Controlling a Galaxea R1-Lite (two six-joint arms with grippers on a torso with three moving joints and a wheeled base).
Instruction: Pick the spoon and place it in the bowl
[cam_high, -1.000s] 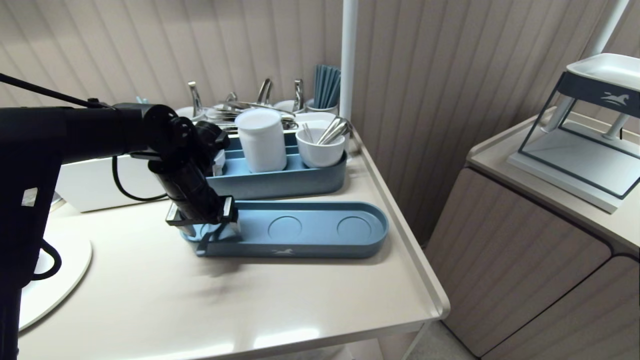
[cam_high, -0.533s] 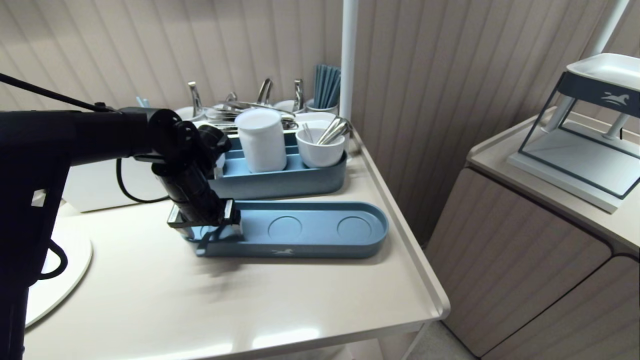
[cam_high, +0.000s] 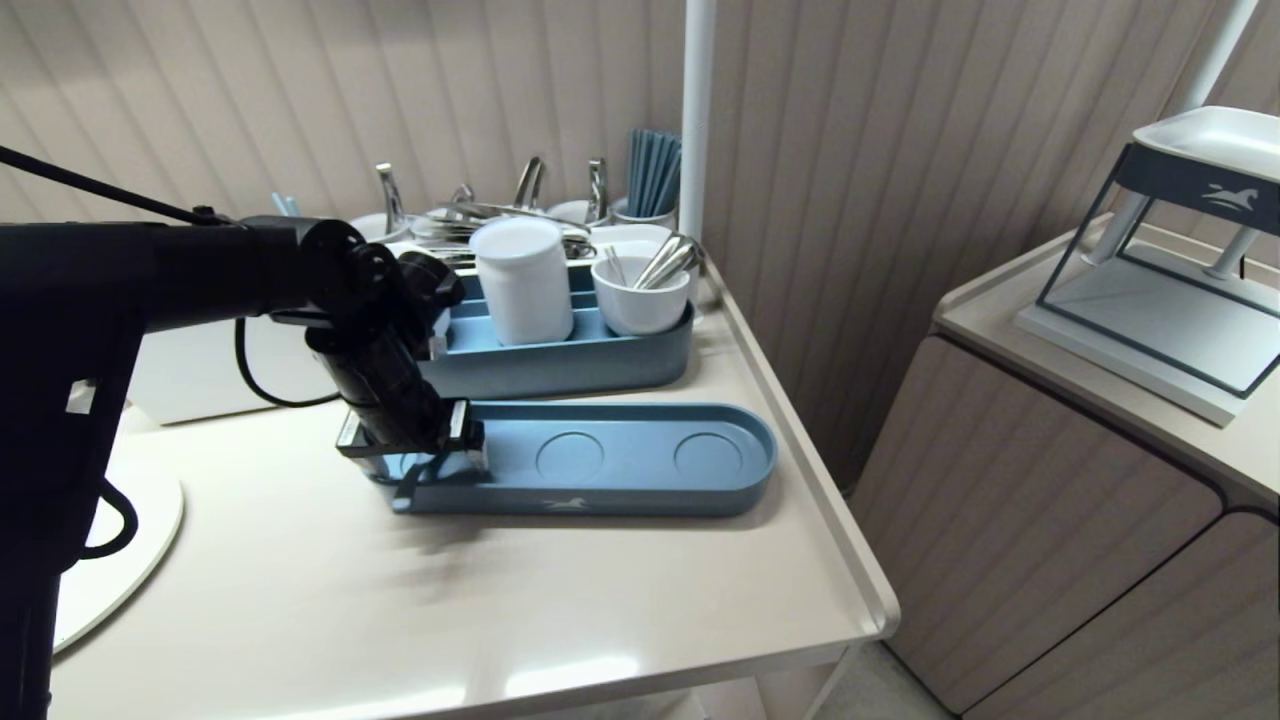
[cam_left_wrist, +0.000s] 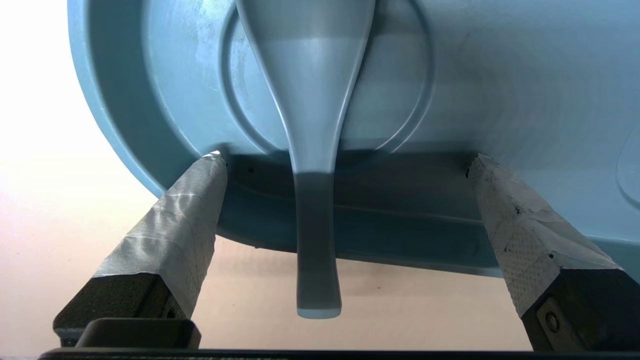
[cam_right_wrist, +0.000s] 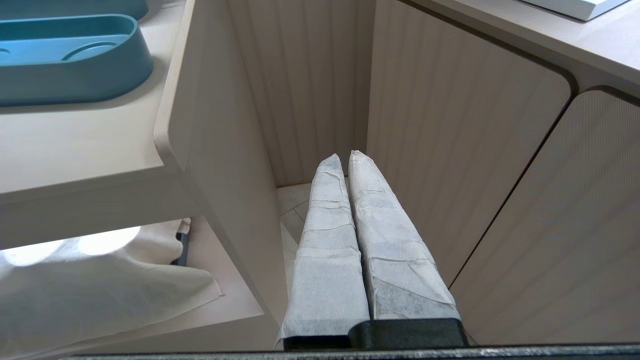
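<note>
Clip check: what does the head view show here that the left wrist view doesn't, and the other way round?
Head view only: the white jar and the cup of utensils in the rear organizer, the table and the side cabinet. Left wrist view only: the spoon lies with its bowl in the tray's end ring, its handle jutting over the rim between the open fingers, touching neither. Both: the blue tray and the left tool.

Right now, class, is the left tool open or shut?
Open: the left tool has taped fingers wide apart, either side of the grey plastic spoon, not touching it.
</note>
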